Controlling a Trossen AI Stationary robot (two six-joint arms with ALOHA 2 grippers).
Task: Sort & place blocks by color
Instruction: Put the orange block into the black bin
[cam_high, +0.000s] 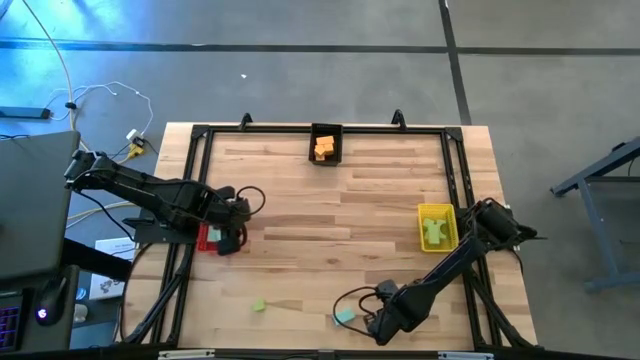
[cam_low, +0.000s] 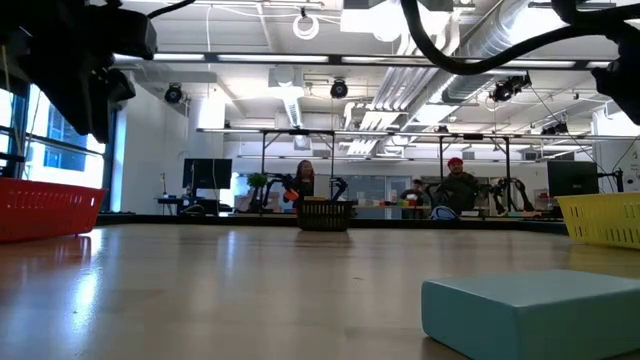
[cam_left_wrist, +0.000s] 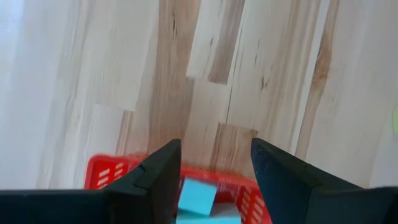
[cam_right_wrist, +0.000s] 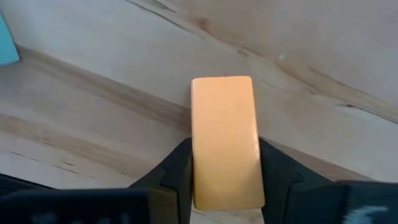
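Observation:
My left gripper is open and hovers over the red bin at the table's left side; teal blocks lie inside the bin below it. My right gripper is near the table's near edge, shut on an orange block. A teal block lies flat on the table just left of it, large in the low view. A yellow-green block lies alone on the table toward the near-left. My right gripper pinches the orange block between its two fingers, one on each long side. The fingers lie along the block, and its far end sticks out past the fingertips. Whether the block rests on the table or is lifted, I cannot tell.
A black bin with orange blocks stands at the far edge's middle. A yellow bin with yellow-green blocks sits at the right. A black frame runs along the table's edges. Bare wood lies in the middle. People show in the room beyond.

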